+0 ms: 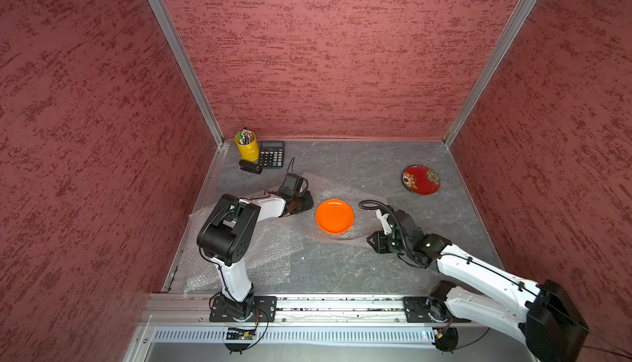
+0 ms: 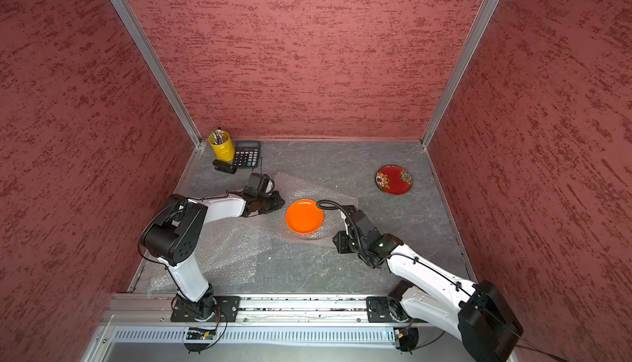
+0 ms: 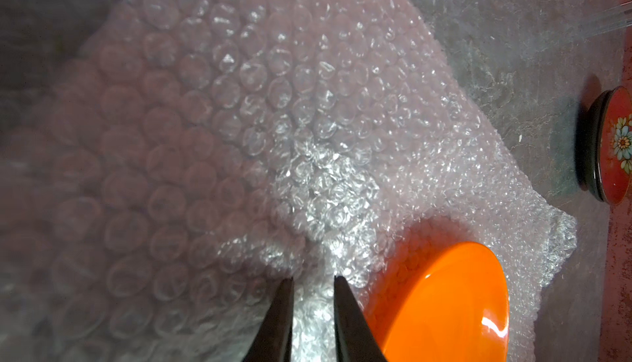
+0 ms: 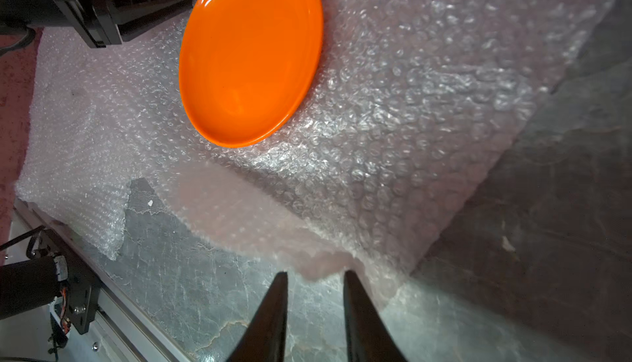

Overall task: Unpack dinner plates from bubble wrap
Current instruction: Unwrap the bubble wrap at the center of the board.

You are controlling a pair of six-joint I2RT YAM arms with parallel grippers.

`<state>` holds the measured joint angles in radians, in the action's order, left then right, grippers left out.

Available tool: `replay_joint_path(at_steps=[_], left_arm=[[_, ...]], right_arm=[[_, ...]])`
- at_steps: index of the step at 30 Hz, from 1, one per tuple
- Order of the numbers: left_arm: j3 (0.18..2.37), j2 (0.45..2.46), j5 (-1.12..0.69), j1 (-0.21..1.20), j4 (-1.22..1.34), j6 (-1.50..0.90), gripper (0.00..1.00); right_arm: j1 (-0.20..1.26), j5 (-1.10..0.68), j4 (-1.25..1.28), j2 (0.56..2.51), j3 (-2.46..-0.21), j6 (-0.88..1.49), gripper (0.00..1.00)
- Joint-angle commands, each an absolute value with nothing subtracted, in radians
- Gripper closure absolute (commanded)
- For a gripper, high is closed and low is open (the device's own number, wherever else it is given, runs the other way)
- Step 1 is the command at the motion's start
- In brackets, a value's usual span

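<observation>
The orange plate (image 1: pixel 334 216) (image 2: pixel 304 216) lies face up on a spread sheet of bubble wrap (image 1: pixel 328 185) in the middle of the table. My left gripper (image 1: pixel 309 203) (image 3: pixel 314 278) lies low at the plate's left rim (image 3: pixel 444 309), its jaws narrow and pinching a crumpled ridge of the bubble wrap (image 3: pixel 239 120). My right gripper (image 1: pixel 369 240) (image 4: pixel 316 273) is open at the sheet's near right corner, with bare table between its fingers and the bubble wrap's edge (image 4: pixel 410 103) just past the tips. The red flowered plate (image 1: pixel 420 179) (image 3: pixel 619 144) sits unwrapped at the back right.
A second bubble wrap sheet (image 1: pixel 260 257) lies flat at the front left under the left arm. A yellow pen cup (image 1: pixel 247 146), a calculator (image 1: pixel 272 154) and a black stapler (image 1: pixel 250 167) stand in the back left corner. Red walls enclose three sides.
</observation>
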<state>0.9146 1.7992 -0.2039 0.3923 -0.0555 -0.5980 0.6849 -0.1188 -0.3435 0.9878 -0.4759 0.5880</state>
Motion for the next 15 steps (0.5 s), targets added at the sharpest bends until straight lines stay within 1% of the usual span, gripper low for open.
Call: replay_joint_path(at_steps=[1, 6, 9, 12, 13, 15], left_arm=[[0.874, 1.815, -0.16, 0.391, -0.172, -0.607, 0.76], [0.873, 1.809, -0.16, 0.394, -0.17, -0.609, 0.76], [0.873, 1.809, -0.159, 0.396, -0.172, -0.609, 0.76], [0.873, 1.809, -0.158, 0.397, -0.171, -0.609, 0.76], [0.873, 1.809, -0.159, 0.397, -0.17, -0.61, 0.76], [0.872, 1.809, -0.16, 0.397, -0.169, -0.612, 0.76]], right_arm=[[0.691, -0.006, -0.367, 0.939, -0.468, 0.659, 0.64], [0.692, 0.207, -0.453, 0.905, -0.507, 0.72, 0.59], [0.692, 0.354, -0.522, 0.919, -0.54, 0.771, 0.59], [0.692, 0.464, -0.576, 0.939, -0.572, 0.8, 0.57], [0.692, 0.482, -0.574, 0.94, -0.577, 0.795, 0.56], [0.692, 0.43, -0.487, 0.936, -0.574, 0.71, 0.56]])
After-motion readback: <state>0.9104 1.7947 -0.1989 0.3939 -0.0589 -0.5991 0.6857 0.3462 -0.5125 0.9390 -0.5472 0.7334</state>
